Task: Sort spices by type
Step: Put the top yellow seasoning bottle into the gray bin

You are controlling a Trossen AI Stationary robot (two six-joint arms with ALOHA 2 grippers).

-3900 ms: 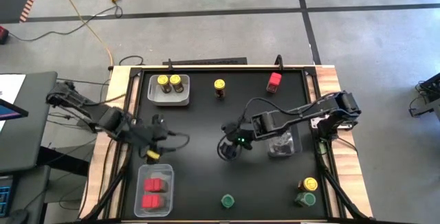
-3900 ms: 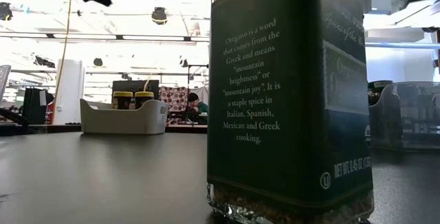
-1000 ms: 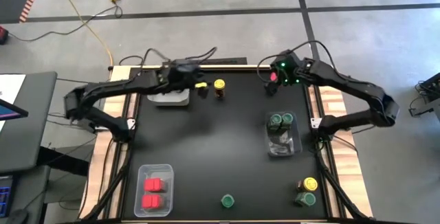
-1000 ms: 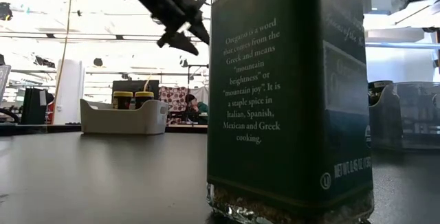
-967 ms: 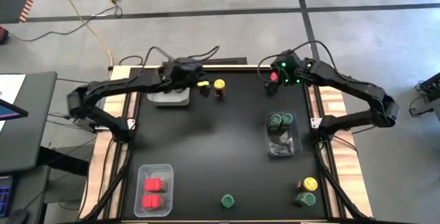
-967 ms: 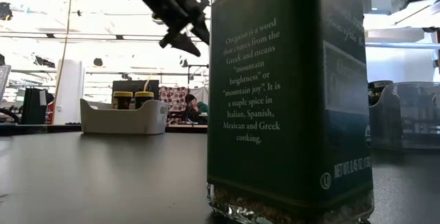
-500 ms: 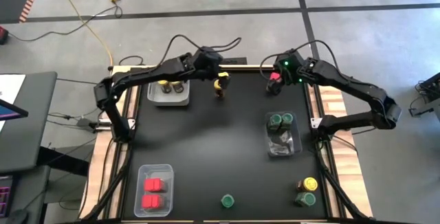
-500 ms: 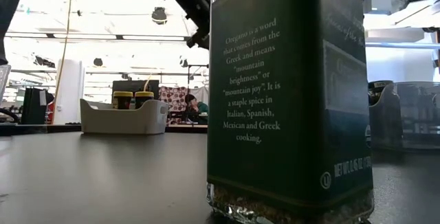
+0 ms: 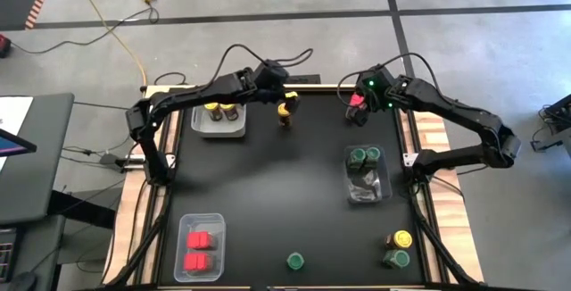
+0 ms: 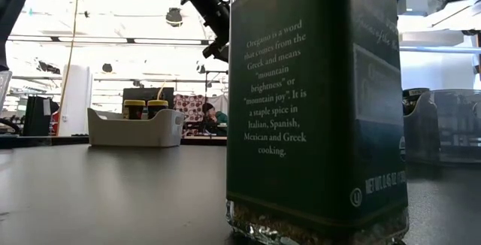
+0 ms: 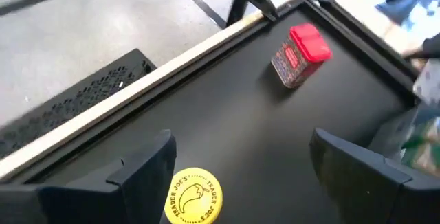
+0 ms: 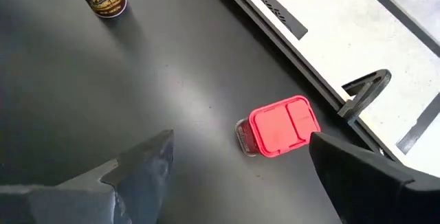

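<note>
A lone yellow-lidded spice jar (image 9: pixel 285 112) stands on the black mat near the far edge. My left gripper (image 9: pixel 287 102) hovers over it, open, and the yellow lid (image 11: pixel 196 195) shows between and below its fingers with a gap only on the right. A red-capped spice jar (image 12: pixel 275 128) stands at the far right. My right gripper (image 9: pixel 357 105) hangs open above it and touches nothing. A big green oregano jar (image 10: pixel 316 102) fills the low view and hides the far right of the table there.
A white bin (image 9: pixel 219 120) at the far left holds yellow-lidded jars. A clear bin (image 9: pixel 366 177) on the right holds green-lidded jars, and one (image 9: pixel 201 246) at the near left holds red ones. Loose jars stand near the front edge (image 9: pixel 294 260) and at the near right (image 9: pixel 399 248).
My left gripper has swung from the table's left side toward the far edge and now hangs over the lone yellow-lidded jar. The jars have not moved.
</note>
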